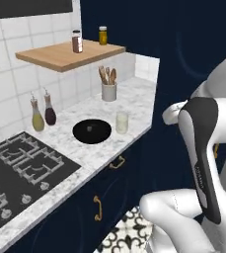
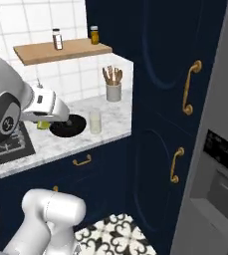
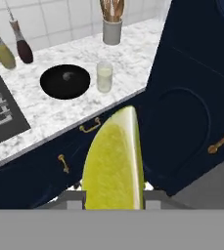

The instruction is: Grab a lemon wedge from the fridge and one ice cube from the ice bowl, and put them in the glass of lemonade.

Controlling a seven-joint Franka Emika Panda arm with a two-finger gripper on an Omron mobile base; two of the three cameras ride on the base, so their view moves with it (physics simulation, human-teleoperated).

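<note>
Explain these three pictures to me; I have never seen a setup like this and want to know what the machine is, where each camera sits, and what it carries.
The machine is a white robot arm on a driving base in a rendered kitchen. Two pictures come from cameras on the base, behind the arm to its left and right. The third looks along the arm's end effector, which is closed on a bright yellow lemon wedge, large only because it sits close to that lens.

On the white marble counter lie a wide shallow black bowl, a tall narrow glass of pale lemonade, a grey cup of wooden utensils and two spouted bottles, beside a black stovetop. The tall grey fridge stands at the right.
</note>
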